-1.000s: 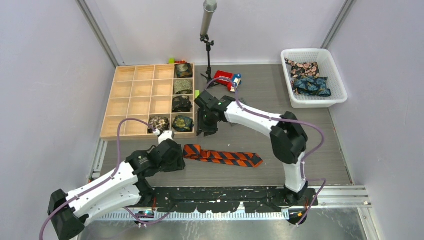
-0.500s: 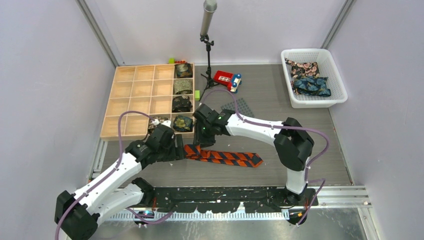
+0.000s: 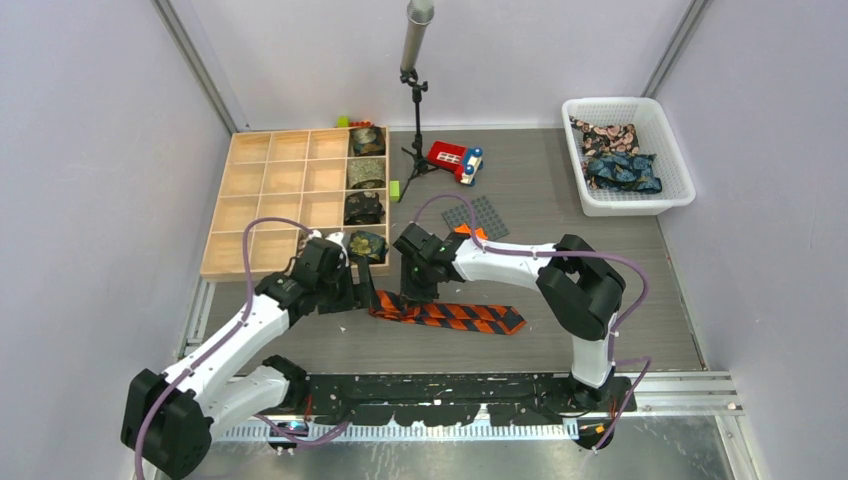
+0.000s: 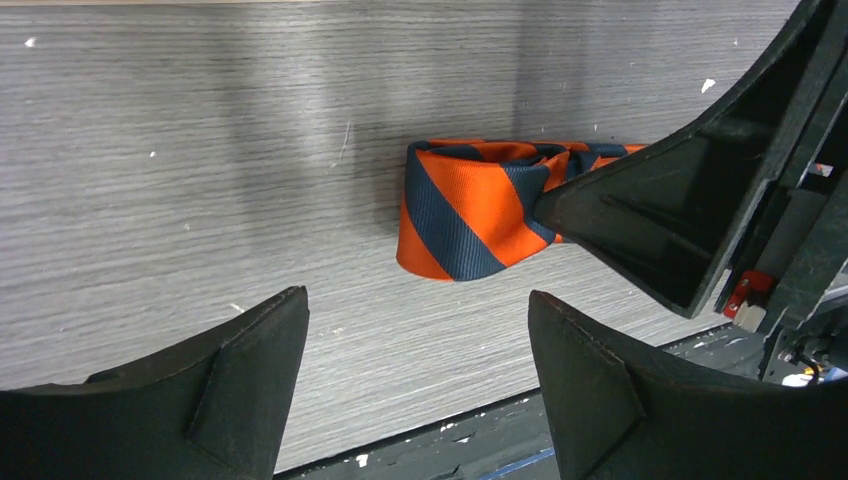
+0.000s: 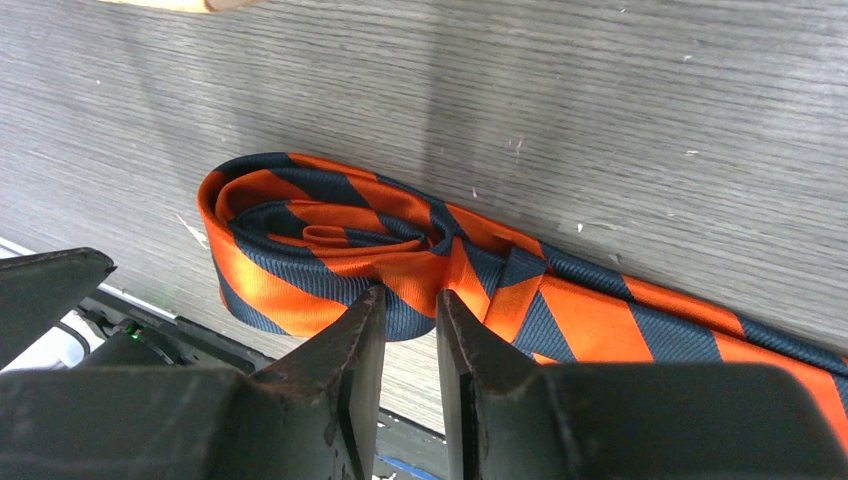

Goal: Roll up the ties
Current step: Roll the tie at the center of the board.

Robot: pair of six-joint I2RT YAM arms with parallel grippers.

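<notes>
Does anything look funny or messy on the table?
Yes. A red toy car sits at the back, nothing to do with ties. The striped tie, pinched in the right gripper, has a loose, lopsided roll.

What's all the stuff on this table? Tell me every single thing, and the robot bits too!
striped tie: one, orange and dark, flat on the table by the arms, left end rolled up
rolled ties: four showing, dark patterned, right column of the wooden tray
wooden tray: one, pale wood, far left
loose ties: heap, count unclear, dark floral, inside the basket
basket: one, white, far right
toy car: one, red, back middle
studded plate: one, grey, mid-table
orange piece: one, at the plate's near corner
stand: one, black with grey top, back middle
green block: one, beside the tray
left gripper: black, open, facing the rolled end
right gripper: black, pinching the striped tie
</notes>
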